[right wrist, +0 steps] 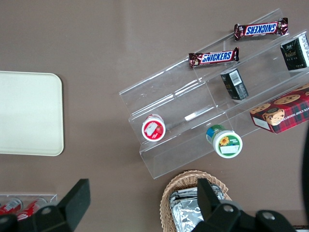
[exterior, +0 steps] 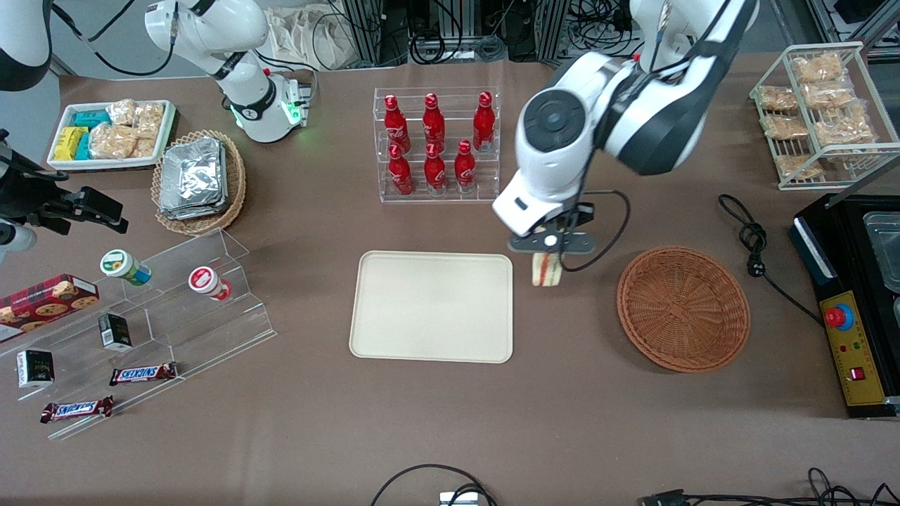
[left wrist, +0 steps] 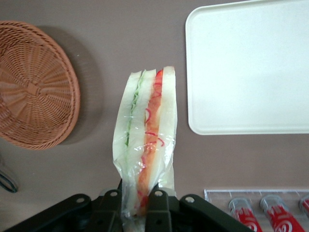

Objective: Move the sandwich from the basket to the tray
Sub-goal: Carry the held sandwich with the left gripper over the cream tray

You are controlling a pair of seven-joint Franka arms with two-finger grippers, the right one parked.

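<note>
Between the emptied basket point(exterior: 683, 308) and the tray point(exterior: 432, 306), the left gripper point(exterior: 550, 242) clamps the wrapped sandwich point(exterior: 545, 270), hanging lengthwise above bare table just beside the tray's nearest edge.

Wrapped sandwich point(left wrist: 145, 140) upright between basket point(exterior: 683, 307), tray point(exterior: 432, 306).

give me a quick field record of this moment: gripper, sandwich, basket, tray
gripper: the gripper is shut on the sandwich, above bare table between basket and tray
sandwich: the sandwich hangs in clear wrap, off the table, beside the tray's edge
basket: the basket holds nothing, toward the working arm's end
tray: the tray is bare, nearer the camera than the bottle rack
</note>
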